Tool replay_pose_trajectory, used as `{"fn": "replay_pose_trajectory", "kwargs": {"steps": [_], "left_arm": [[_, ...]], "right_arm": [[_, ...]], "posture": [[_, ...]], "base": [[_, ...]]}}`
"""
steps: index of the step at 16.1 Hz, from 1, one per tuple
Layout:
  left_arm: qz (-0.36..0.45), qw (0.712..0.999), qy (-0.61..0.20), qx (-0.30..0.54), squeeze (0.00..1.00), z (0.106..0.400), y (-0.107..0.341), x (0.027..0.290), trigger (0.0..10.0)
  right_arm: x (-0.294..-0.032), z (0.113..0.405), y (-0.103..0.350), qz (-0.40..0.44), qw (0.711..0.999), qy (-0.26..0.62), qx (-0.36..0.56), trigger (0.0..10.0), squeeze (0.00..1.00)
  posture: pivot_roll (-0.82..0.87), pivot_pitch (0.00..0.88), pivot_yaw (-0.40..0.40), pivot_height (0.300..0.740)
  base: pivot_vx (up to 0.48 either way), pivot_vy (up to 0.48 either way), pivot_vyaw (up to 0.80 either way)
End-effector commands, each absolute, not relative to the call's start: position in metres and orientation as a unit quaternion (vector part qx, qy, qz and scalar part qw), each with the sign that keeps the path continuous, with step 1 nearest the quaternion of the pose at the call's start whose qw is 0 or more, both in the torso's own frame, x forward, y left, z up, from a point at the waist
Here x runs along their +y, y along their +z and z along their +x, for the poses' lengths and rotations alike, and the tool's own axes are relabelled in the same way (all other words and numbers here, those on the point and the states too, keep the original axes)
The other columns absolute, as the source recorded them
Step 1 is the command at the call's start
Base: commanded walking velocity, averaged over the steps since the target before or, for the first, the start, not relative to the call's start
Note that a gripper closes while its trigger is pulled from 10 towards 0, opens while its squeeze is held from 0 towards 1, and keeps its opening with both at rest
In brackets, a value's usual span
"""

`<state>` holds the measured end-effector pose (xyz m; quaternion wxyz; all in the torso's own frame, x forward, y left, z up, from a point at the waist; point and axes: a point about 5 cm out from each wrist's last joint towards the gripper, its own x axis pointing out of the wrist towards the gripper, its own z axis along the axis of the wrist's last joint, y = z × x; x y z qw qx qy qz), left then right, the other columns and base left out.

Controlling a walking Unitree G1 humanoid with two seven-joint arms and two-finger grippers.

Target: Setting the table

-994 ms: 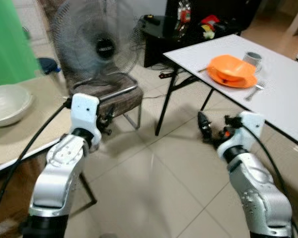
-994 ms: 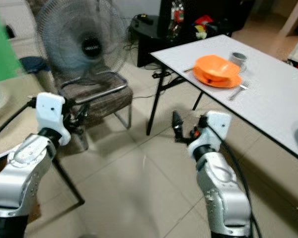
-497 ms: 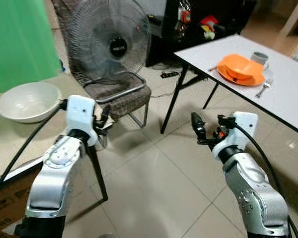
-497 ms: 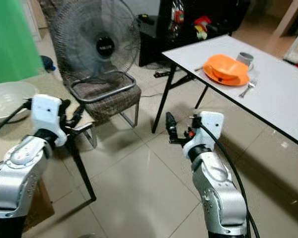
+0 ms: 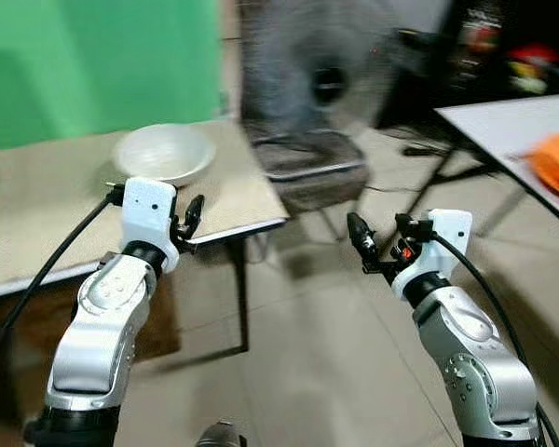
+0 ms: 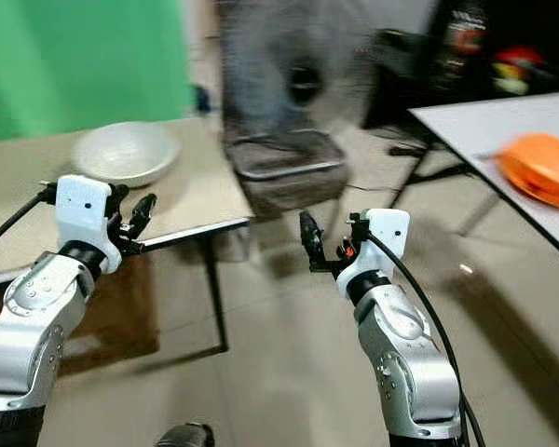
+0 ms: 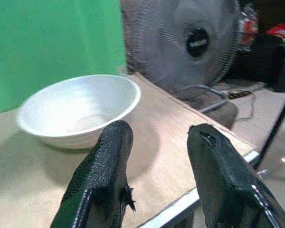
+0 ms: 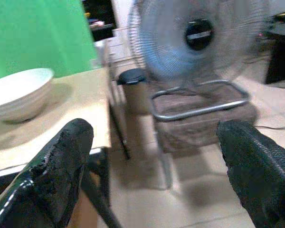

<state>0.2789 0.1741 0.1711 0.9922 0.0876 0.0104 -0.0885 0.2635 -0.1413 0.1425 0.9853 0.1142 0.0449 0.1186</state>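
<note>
A white bowl (image 5: 163,152) rests on a beige table (image 5: 47,214) at my left front. My left gripper (image 5: 190,222) hovers over that table's near corner, a little short of the bowl (image 7: 78,107), open and empty. My right gripper (image 5: 359,244) is held above the floor to the right of the beige table, open with nothing between its fingers (image 8: 66,156). An orange plate with an orange bowl on it (image 6: 545,168) sits on a white table (image 6: 466,116) at the far right edge.
A standing fan (image 5: 331,79) and a chair with a metal frame (image 5: 307,168) stand beyond the beige table's right end. A green screen (image 5: 84,65) backs the left side. Dark furniture (image 5: 484,47) stands at the back right. Tiled floor (image 5: 335,372) lies between the tables.
The camera has swung left: the beige table and white bowl now lie ahead, and the white table with the orange plate has slid to the right edge. Both grippers stay open.
</note>
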Motion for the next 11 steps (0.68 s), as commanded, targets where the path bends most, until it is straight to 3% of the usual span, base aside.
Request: {"fn": "replay_pose_trajectory", "kwargs": {"steps": [1, 4, 10, 11], "left_arm": [[0.088, 0.991, -0.098, 0.001, 0.00, 0.2772, 0.1741, 0.1692, 10.0], [0.087, 0.991, -0.105, 0.000, 0.00, 0.2754, 0.1747, 0.1681, 10.0], [0.083, 0.990, -0.112, 0.004, 0.00, 0.2720, 0.1741, 0.1685, 10.0], [0.083, 0.990, -0.114, 0.005, 0.00, 0.2721, 0.1734, 0.1682, 10.0]], "right_arm": [[-0.1429, 0.2629, 0.1379, 0.115, 0.985, 0.121, 0.053, 10.0, 0.00], [-0.1400, 0.2616, 0.1351, 0.118, 0.982, 0.133, 0.056, 10.0, 0.00], [-0.1436, 0.2571, 0.1294, 0.127, 0.984, 0.112, 0.060, 10.0, 0.00], [-0.1478, 0.2576, 0.1291, 0.136, 0.984, 0.094, 0.058, 10.0, 0.00]], "posture": [[0.14, 0.000, -0.062, 0.740], [0.14, 0.000, -0.059, 0.740], [0.14, 0.000, -0.042, 0.740], [0.13, 0.000, -0.037, 0.740]], "base": [[0.000, 0.000, 0.80], [0.000, 0.000, 0.80], [0.319, 0.000, 0.80], [0.375, 0.000, 0.00]]}}
